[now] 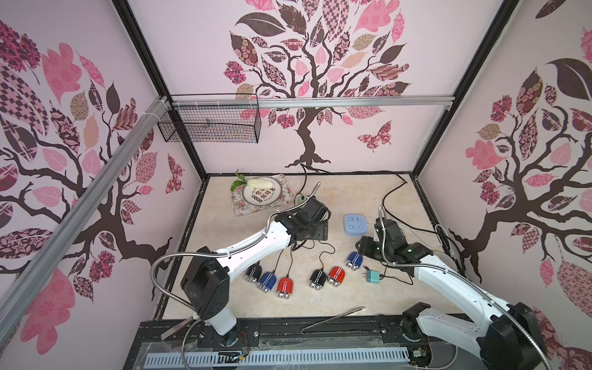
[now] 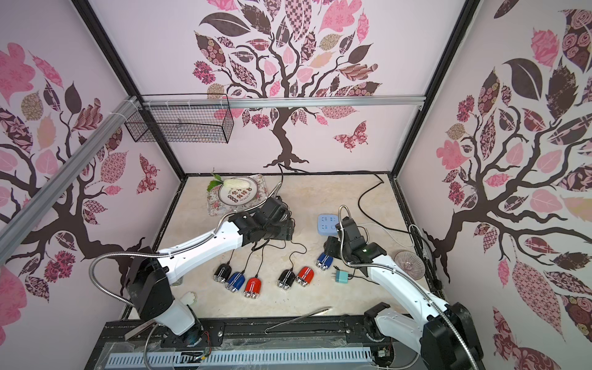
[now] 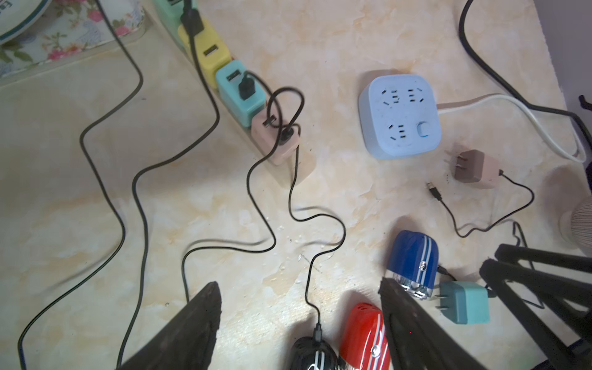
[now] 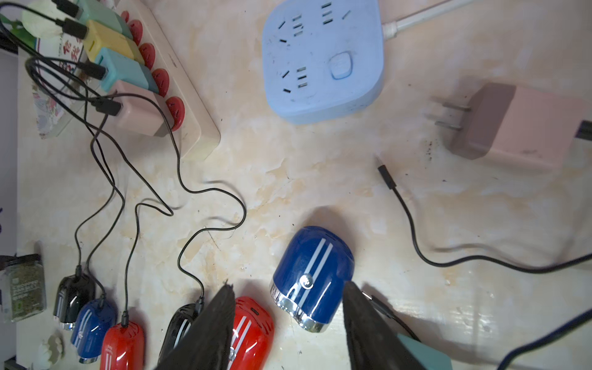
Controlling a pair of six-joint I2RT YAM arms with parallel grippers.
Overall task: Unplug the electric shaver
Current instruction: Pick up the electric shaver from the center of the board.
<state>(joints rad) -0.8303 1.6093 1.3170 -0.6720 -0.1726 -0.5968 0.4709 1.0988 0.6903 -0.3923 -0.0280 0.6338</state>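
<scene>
Beige marble table (image 1: pixel 320 307) under both tools. Long power strip (image 4: pixel 192 105) ahead of the left tool (image 3: pixel 298 282), with a row of coloured adapters plugged in. Pale-blue socket block (image 4: pixel 323 57) straight ahead of the right tool (image 4: pixel 288 284).

Left tool: jaws wide apart, clamping nothing, hanging over the table. One black cable (image 3: pixel 306 288) on the table between the tips.

Right tool: jaws apart, not clamped on anything. Just past the tips and between them: loose blue shaver (image 4: pixel 312 275), lying on the table. One fingertip (image 4: pixel 354 304) right at its edge, contact impossible to tell.

Just beside it, partly behind the other finger: loose red shaver (image 4: pixel 253 323), charge port bare. Next along: black shaver (image 4: pixel 177 323), cable in its port, running off toward the power strip. Further out on that side, all wired: far black shaver (image 4: pixel 72 294), far blue shaver (image 4: pixel 93 326), far red shaver (image 4: pixel 121 346).

Flat beside the right tool: teal adapter (image 3: pixel 464 302), prongs bare. Ahead of that tool: pink adapter (image 4: pixel 528 128), prongs bare, out of any socket. By the fingertip, beside the loose blue shaver: plug end (image 4: pixel 373 299), not inserted.
</scene>
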